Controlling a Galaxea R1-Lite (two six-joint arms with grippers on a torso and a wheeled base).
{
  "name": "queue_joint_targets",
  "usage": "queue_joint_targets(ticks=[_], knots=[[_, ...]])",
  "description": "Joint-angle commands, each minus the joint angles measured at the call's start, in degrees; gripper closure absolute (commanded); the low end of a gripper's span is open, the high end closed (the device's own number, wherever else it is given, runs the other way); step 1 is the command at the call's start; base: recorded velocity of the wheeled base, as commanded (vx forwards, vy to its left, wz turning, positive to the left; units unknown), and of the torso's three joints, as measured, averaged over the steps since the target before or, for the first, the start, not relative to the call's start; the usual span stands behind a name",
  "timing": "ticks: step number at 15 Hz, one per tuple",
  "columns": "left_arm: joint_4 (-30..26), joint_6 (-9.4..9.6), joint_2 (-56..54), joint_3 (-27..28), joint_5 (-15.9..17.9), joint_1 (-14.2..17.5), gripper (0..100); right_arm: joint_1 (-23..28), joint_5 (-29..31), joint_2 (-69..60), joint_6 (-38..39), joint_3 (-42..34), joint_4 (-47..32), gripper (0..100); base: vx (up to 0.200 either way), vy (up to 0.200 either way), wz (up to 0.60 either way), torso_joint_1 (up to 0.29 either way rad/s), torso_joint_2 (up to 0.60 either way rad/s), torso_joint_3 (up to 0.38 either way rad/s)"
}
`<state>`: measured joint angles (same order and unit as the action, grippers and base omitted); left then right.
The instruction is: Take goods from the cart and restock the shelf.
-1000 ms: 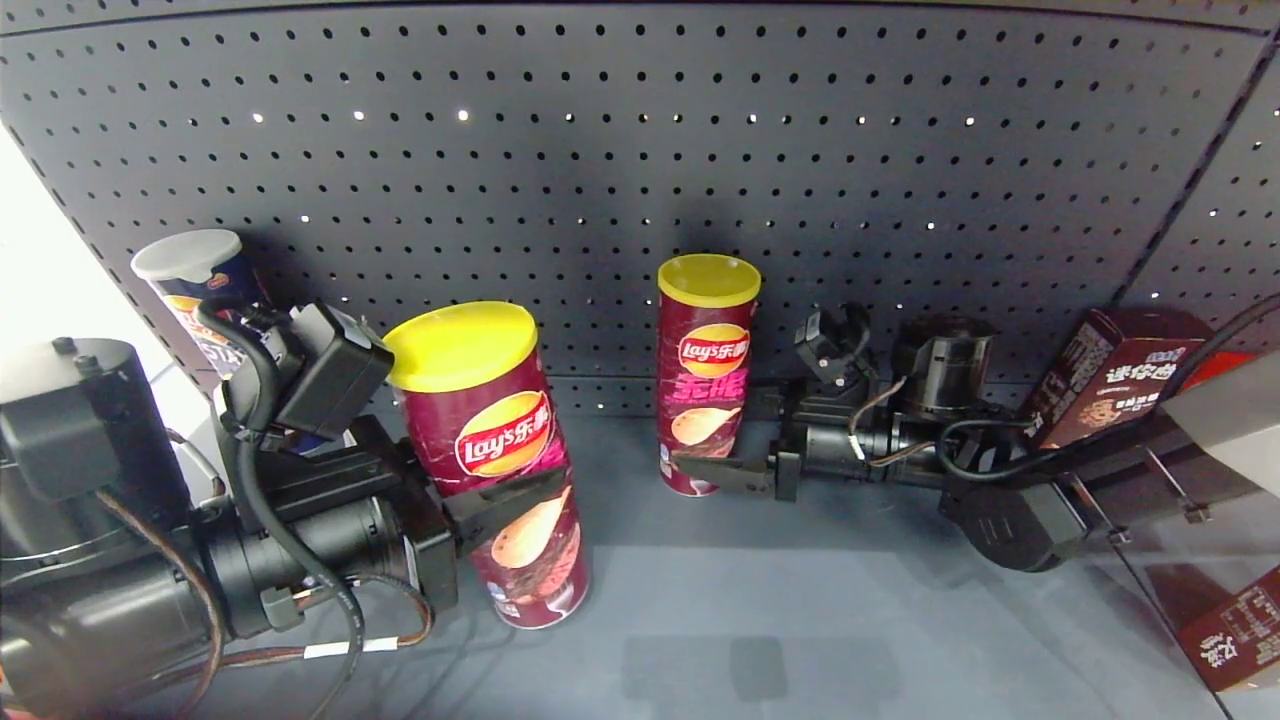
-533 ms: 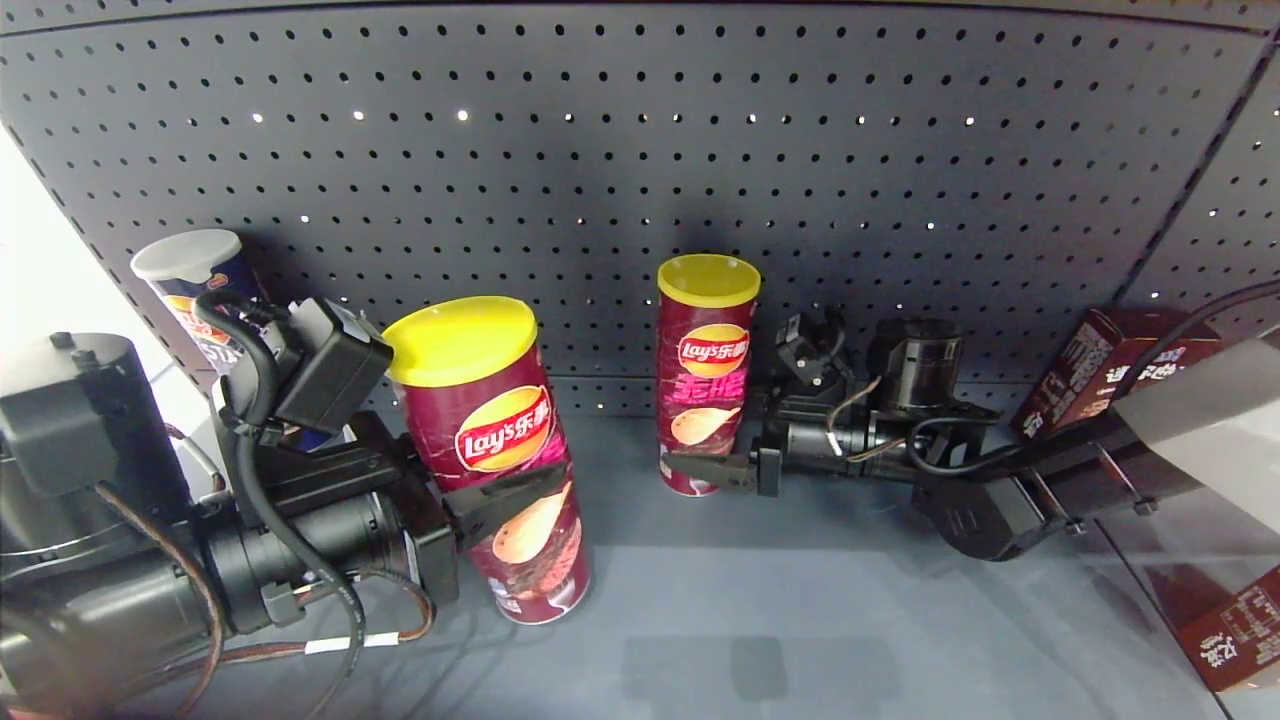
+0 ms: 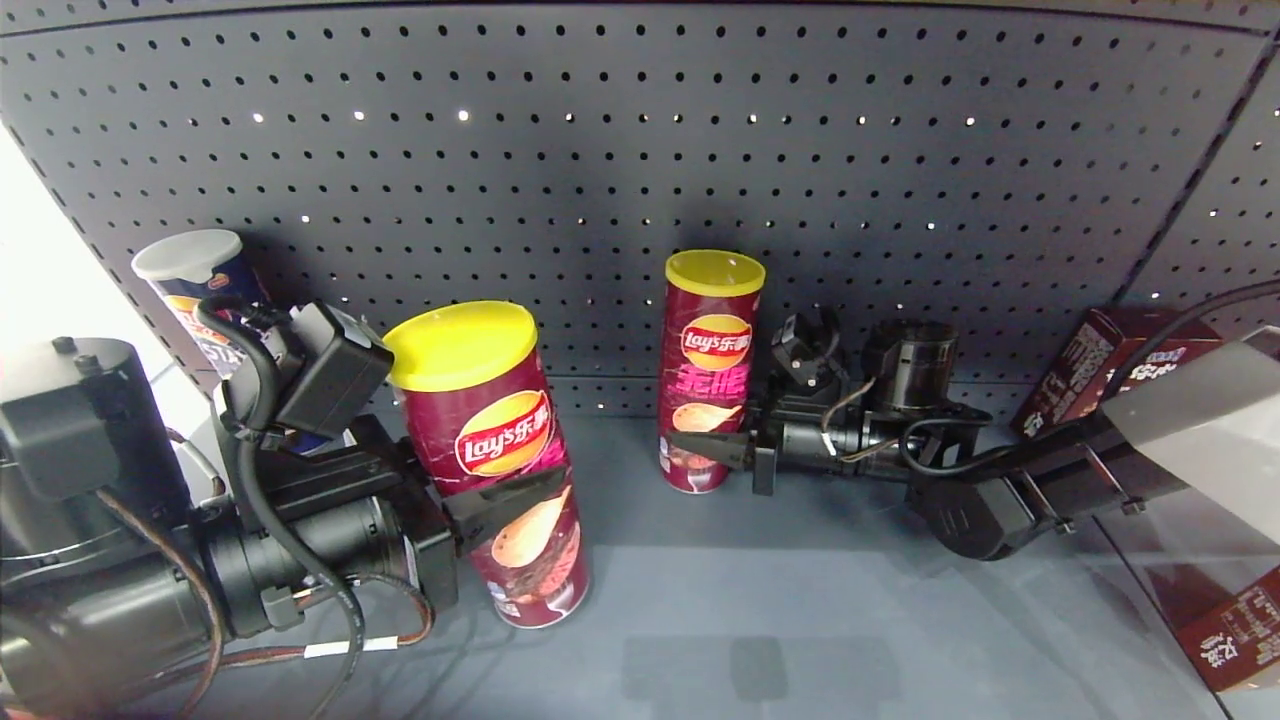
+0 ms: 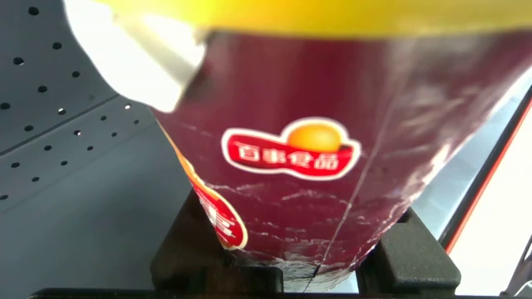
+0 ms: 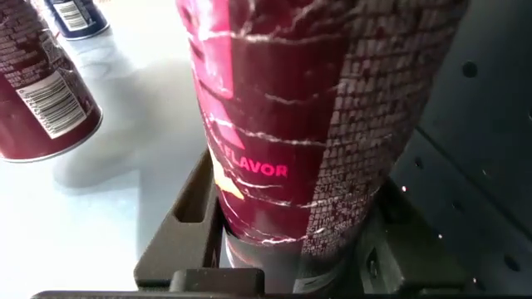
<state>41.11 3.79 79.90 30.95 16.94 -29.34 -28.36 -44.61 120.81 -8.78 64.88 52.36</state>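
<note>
Right gripper [image 3: 700, 448] has slid slightly leftward, jaws tight on the far chip can [image 3: 712, 340], upright by the pegboard [image 3: 640, 150]. Far left: blue can [image 3: 190, 265], lower half hidden. Left gripper [image 3: 520, 500] unchanged, clamped on the near chip can [image 3: 490, 440], which is held up off the shelf [image 3: 800, 600]. Brown box [image 3: 1100, 360] partly hidden at right.

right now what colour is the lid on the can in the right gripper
Yellow lid, best in the head view.

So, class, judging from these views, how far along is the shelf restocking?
Done: a blue can and brown box sit on the shelf. In hand: left gripper clamps the front chip can, right gripper the rear chip can, both upright. Left: releasing both.
</note>
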Motion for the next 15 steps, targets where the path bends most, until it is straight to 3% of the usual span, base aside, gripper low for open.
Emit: queue_joint_targets(ticks=[1,4,7,11,15], knots=[[0.03,-0.01,0.08,0.07,0.02,0.69,100,-0.03,-0.04,-2.42,-0.01,-1.33,-0.15,100,0.0,0.0,0.0,0.0,0.0,0.0],[0.03,-0.01,0.0,-0.1,0.02,1.04,100,-0.21,0.22,-7.25,-0.01,-5.46,-0.24,100,0.0,0.0,0.0,0.0,0.0,0.0],[0.03,-0.01,-0.09,-0.01,-0.07,1.22,100,-3.64,6.72,-13.85,0.08,-12.06,0.02,100,0.0,0.0,0.0,0.0,0.0,0.0],[0.03,-0.01,-0.36,0.07,-0.07,1.22,100,-6.98,7.87,-19.21,0.08,-19.35,1.08,100,0.0,0.0,0.0,0.0,0.0,0.0],[0.03,-0.19,-0.44,-0.54,0.02,1.22,100,-9.26,8.83,-20.17,0.16,-27.79,8.64,100,0.0,0.0,0.0,0.0,0.0,0.0]])
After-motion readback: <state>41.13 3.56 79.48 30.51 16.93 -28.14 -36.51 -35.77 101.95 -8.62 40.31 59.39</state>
